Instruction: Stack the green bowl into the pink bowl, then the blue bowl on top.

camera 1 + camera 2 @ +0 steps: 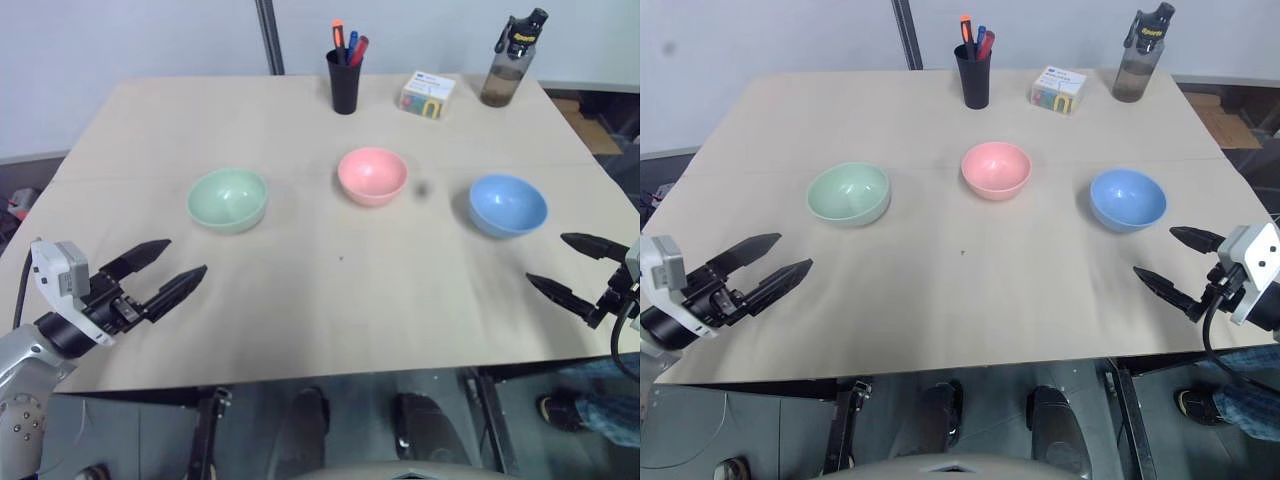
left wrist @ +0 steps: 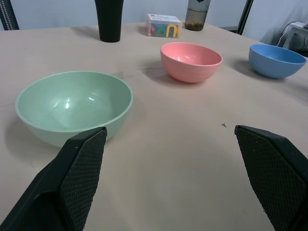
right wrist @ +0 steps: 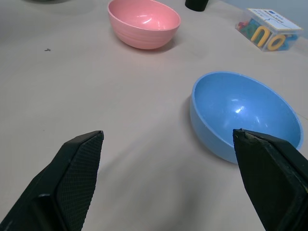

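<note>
Nothing is stacked yet, so the first step is in hand: getting the green bowl [image 1: 228,198] into the pink bowl [image 1: 372,175]. The three bowls stand upright, empty and well apart in a row across the middle of the worktop [image 1: 300,300], green on the robot's left, pink in the centre, the blue bowl [image 1: 508,204] on the right. All are plain, glossy plastic of matching size. The left claw [image 1: 170,271] hovers near the green bowl with its fingers spread wide and holding nothing; the right claw [image 1: 565,265] is likewise spread and empty beside the blue bowl. The next move likely calls for the left claw to straddle the green bowl's rim and pinch it.
</note>
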Robot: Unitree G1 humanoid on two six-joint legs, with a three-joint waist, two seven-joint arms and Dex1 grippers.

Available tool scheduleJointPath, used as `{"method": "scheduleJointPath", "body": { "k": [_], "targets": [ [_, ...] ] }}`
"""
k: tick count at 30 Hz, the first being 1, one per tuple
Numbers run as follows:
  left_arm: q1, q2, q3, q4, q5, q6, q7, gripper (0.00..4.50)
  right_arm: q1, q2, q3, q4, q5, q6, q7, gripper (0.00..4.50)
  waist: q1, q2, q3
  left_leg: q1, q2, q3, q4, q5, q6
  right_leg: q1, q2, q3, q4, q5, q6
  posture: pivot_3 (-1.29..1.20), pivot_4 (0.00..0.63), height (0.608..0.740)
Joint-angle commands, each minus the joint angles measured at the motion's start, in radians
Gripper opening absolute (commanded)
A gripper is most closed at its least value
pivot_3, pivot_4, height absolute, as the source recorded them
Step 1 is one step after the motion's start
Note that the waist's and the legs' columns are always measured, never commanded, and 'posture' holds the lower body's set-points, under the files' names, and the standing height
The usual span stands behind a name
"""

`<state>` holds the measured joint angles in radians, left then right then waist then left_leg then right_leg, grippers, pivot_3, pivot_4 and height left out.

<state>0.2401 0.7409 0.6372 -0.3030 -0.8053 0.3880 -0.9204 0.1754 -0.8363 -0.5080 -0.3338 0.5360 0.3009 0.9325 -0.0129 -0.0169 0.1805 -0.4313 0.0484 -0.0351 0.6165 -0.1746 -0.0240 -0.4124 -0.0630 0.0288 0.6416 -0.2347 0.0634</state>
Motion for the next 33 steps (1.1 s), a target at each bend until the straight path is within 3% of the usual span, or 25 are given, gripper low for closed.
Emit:
{"method": "scheduleJointPath", "body": {
  "k": [1,15,20,26,33],
  "targets": [
    [-0.012,-0.011,-0.007,-0.021,0.008,-0.016,0.001,4.5,-0.025,-0.003,0.002,-0.02,0.001,-0.007,-0.007,4.49,0.0,0.0,0.0,0.0,0.0,0.0,0.0,0.0,0.0,0.0,0.0,0.0,0.0,0.0,0.0,0.0,0.15,0.74],
    [-0.065,-0.129,-0.104,-0.081,0.04,-0.033,0.111,4.5,-0.152,0.066,0.166,-0.015,-0.071,-0.035,-0.07,4.49,0.001,-0.001,-0.001,0.001,0.0,0.0,0.001,0.0,0.0,0.001,0.001,0.0,0.001,0.0,0.0,0.0,0.15,0.74],
    [-0.13,-0.22,-0.219,-0.13,0.111,-0.055,0.232,4.5,-0.343,0.126,0.418,0.039,-0.243,-0.051,-0.132,4.49,-0.008,-0.002,-0.001,0.002,0.0,0.001,0.002,0.0,0.0,0.001,0.001,0.002,0.002,0.001,0.001,0.0,0.15,0.74],
    [-0.103,-0.205,-0.279,-0.181,0.091,-0.089,0.112,4.5,-0.754,0.315,0.719,0.418,-0.489,-0.124,-0.167,4.49,-0.017,-0.003,-0.001,0.002,0.003,0.001,0.004,0.001,0.0,0.001,0.005,0.004,0.004,0.005,-0.002,0.0,0.15,0.74],
    [-0.006,-0.18,-0.208,-0.232,0.068,-0.106,0.083,4.5,-1.112,0.489,0.847,0.971,-0.639,-0.357,-0.161,4.49,-0.026,-0.003,-0.001,0.001,0.006,0.0,0.001,0.001,0.0,-0.001,0.01,0.005,0.004,0.005,-0.003,0.0,0.15,0.74]
  ]
}}
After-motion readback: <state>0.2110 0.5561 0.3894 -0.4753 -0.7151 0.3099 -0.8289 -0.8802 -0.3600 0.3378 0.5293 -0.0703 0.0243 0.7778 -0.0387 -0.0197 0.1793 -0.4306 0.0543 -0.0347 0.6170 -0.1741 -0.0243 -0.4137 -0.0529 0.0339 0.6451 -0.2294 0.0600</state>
